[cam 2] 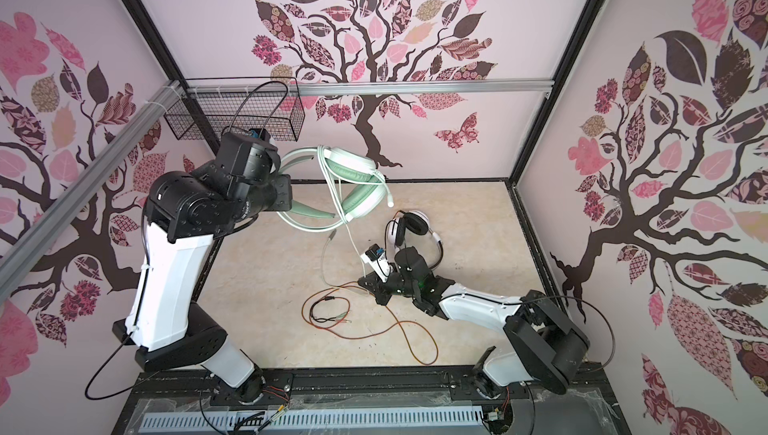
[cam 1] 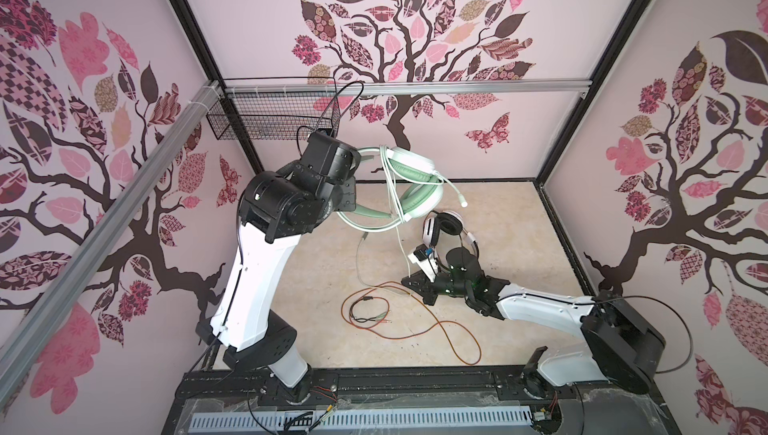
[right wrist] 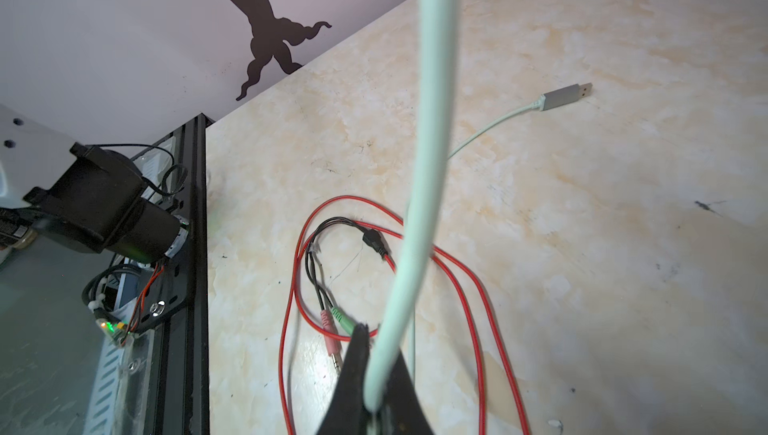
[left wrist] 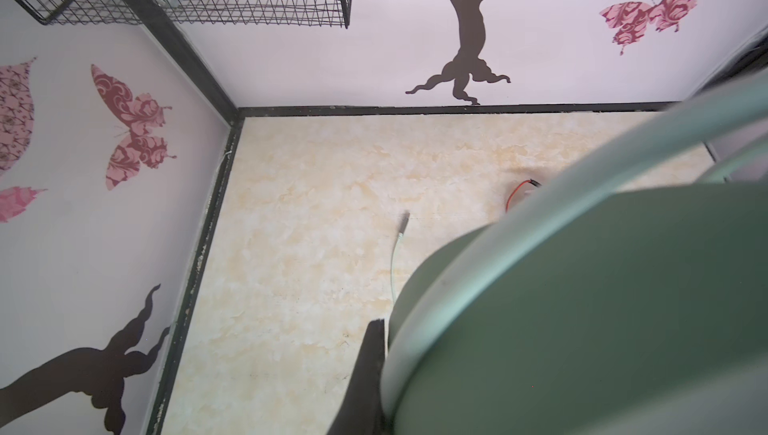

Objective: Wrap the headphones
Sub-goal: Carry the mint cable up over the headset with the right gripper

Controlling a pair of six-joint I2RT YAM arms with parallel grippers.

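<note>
The left end effector (cam 2: 289, 201) is clamping the padded headband of the mint headset (cam 1: 415, 181) and holding it in the air over the far part of the table (cam 1: 519, 221), just in front of the wire basket (cam 1: 266, 119). In the left wrist view one dark finger (left wrist: 368, 370) is pressing against the band, while the other is hiding behind it. Several turns of the pale cable (right wrist: 432, 121) are sitting looped over the ear cups, and from there the cable is running down to the right end effector (right wrist: 374, 406), whose jaws are pinching it tight, low over the table. The remaining length is trailing across the table to a grey USB plug (right wrist: 565, 95), which is lying flat below the raised headset. The white-and-black headset (cam 1: 446, 223) is resting on the table just beyond the right wrist, with nothing gripping it. Its red cable (right wrist: 461, 283) is sprawling in loose loops toward the near edge, and black leads with pink and green jacks (right wrist: 332, 325) are lying inside one loop.
</note>
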